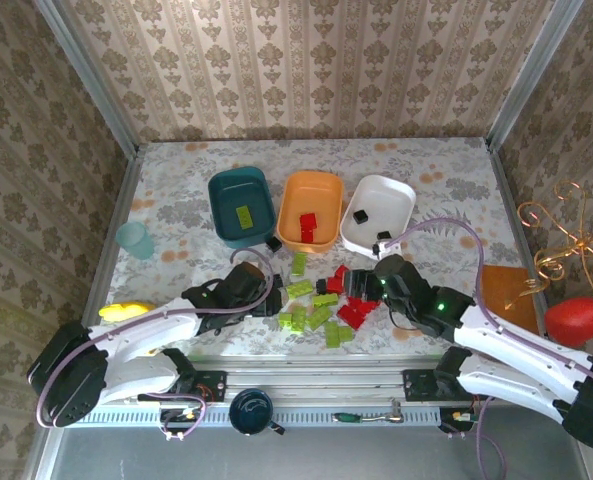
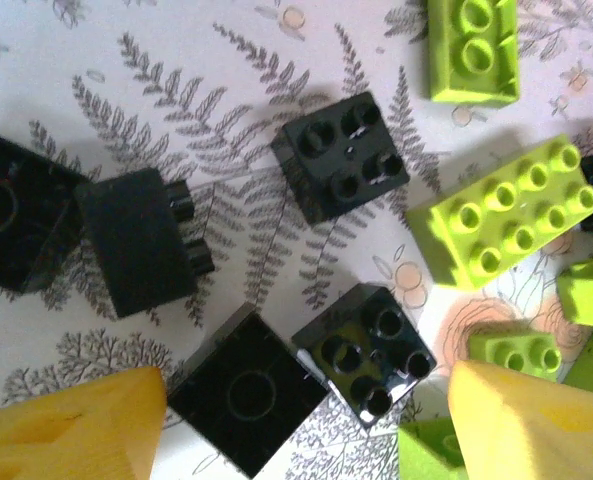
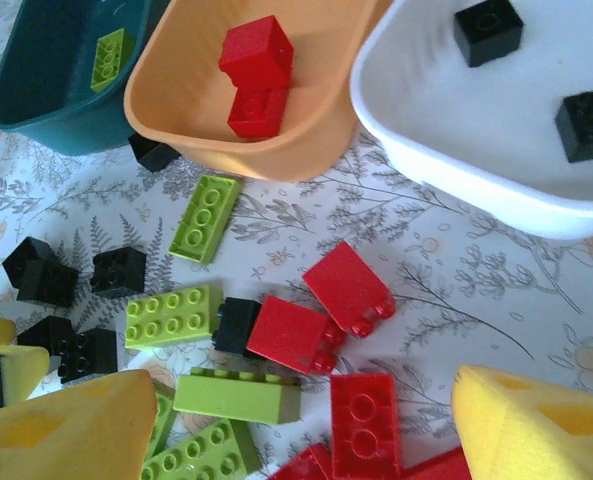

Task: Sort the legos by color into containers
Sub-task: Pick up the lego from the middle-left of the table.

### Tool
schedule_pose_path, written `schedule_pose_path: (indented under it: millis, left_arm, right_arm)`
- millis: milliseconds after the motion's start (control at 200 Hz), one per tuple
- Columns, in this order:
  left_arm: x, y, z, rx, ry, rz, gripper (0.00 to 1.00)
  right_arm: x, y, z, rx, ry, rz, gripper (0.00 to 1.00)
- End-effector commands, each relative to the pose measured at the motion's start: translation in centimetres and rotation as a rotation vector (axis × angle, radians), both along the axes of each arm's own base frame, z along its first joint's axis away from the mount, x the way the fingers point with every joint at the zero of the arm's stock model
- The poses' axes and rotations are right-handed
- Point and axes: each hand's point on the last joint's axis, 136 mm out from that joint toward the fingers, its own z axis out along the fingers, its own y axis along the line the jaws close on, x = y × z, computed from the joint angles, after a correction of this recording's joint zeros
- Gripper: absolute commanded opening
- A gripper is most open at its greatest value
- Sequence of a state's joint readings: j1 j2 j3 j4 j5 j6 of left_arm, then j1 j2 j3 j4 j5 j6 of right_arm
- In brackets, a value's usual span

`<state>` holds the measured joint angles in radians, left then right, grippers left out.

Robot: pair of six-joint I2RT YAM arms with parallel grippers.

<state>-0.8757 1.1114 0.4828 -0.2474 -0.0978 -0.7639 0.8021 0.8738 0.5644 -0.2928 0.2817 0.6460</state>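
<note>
Floral-patterned surface (image 1: 176, 180) enclosed by damask-papered walls (image 1: 316, 60). Left edge: translucent pale-blue cup (image 1: 134, 240), upright; nearer, a yellow object (image 1: 124, 311), partly hidden. Right edge: flat orange-brown square (image 1: 504, 290), red rounded object (image 1: 576, 320), looped gold wire (image 1: 561, 235). Near rail: dark round cup (image 1: 251, 411) and green-handled tool (image 1: 361, 417).
</note>
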Motion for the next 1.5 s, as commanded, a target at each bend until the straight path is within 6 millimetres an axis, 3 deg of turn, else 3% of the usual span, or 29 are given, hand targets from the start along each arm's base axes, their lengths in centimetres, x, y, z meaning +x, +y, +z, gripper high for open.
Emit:
schedule_pose_path:
  millis: [0, 145, 420, 670, 885, 975, 1060, 1115, 1370, 1495]
  left_arm:
    - [1.0, -0.6, 0.9, -0.008, -0.03, 0.001, 0.74]
    - [1.5, 1.2, -0.3, 0.013, 0.003, 0.083, 0.73]
    - [2.5, 1.0, -0.6, 0.003, 0.013, 0.091, 0.68]
    - [1.1, 2.6, -3.5, 0.096, 0.087, 0.112, 0.58]
    - [0.3, 4.2, -4.1, 0.154, 0.101, 0.123, 0.51]
    - [0.1, 4.9, -4.1, 0.165, 0.105, 0.126, 0.54]
    - [0.0, 4.5, -3.9, 0.151, 0.104, 0.11, 0.63]
    - [0.0, 4.2, -3.8, 0.152, 0.098, 0.102, 0.63]
    - [-0.2, 3.9, -4.8, 0.184, 0.117, 0.089, 0.45]
    - [-0.2, 3.6, -3.6, 0.165, 0.093, 0.082, 0.37]
  right_arm:
    - [-0.4, -1.6, -1.4, -0.031, 0.027, -0.059, 0.79]
    - [-0.6, -1.6, -1.5, -0.031, 0.033, -0.054, 0.79]
    - [-0.5, -1.7, -0.8, -0.037, 0.015, -0.057, 0.79]
    - [-0.5, -1.8, -0.7, -0.036, 0.014, -0.06, 0.79]
    - [-0.4, -1.7, -0.6, -0.034, 0.013, -0.057, 0.79]
    - [-0.5, -1.7, -0.6, -0.03, 0.014, -0.057, 0.79]
    - [-0.5, -1.7, -0.6, -0.026, 0.014, -0.057, 0.79]
    - [-0.5, -1.8, -0.7, -0.028, 0.013, -0.059, 0.8]
    - [-0.6, -1.9, -0.9, -0.035, 0.019, -0.062, 0.8]
    - [-0.7, -2.3, -0.7, -0.036, 0.013, -0.074, 0.8]
